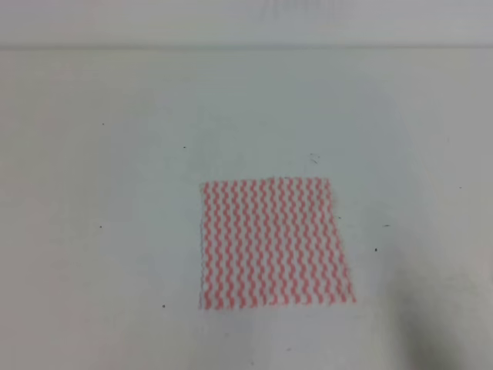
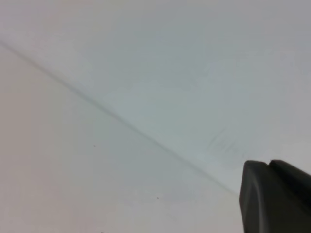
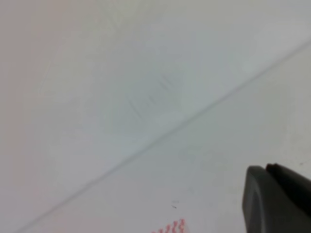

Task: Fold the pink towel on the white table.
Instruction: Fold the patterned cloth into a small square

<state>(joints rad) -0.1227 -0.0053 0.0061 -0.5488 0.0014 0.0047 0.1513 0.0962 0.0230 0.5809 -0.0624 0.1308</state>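
Item: thin squarish pink towel (image 1: 275, 243) of cloth, pink-red and white wavy stripes, lying flat and spread on the plain white table (image 1: 100, 177), toward 5 o'clock of the overhead view's centre; one corner (image 3: 176, 226) shows at 6 o'clock in the right wrist view. Left gripper (image 2: 275, 196) and right gripper (image 3: 277, 199): one dark finger each at 4 o'clock; jaw state cannot be told

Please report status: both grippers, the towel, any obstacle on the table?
Neither gripper over the pink towel; jaw state unclear. Towel flat on the white table. No obstacle seen.
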